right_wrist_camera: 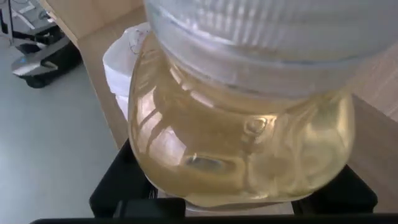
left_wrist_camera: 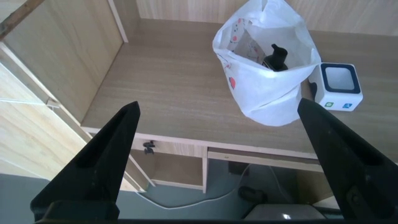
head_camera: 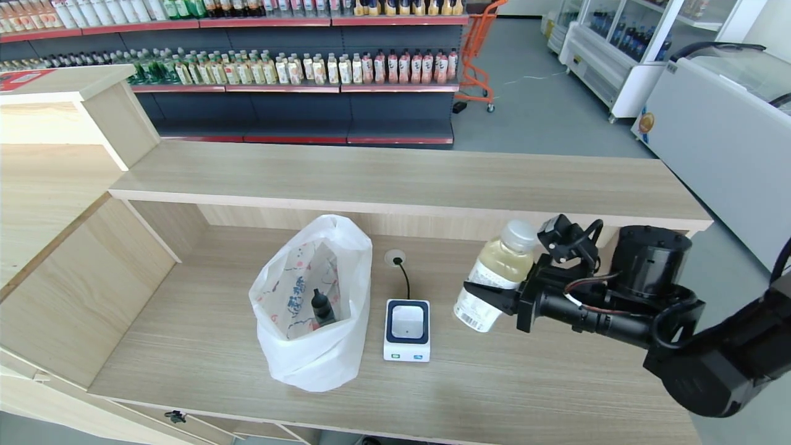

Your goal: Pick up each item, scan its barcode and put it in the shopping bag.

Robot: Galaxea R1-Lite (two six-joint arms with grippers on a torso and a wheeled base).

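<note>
Left gripper (left_wrist_camera: 217, 107) is hanging out over the front edge of the table (head_camera: 525, 383) with its fingers (left_wrist_camera: 93, 168) spread wide, holding nothing. The shopping bag (head_camera: 312, 346) stands open, and already has a dark-capped thing (head_camera: 321, 307) in it, so I'd guess part of the job is done. Just beside the bag sits the scanner (head_camera: 406, 329), window up. The right gripper (head_camera: 488, 293) has its fingers clamped on the bottle (head_camera: 497, 269) of pale drink, tilted in the air just right of the scanner, barcode low on the label. I'd say that one still needs scanning, then bagging.
</note>
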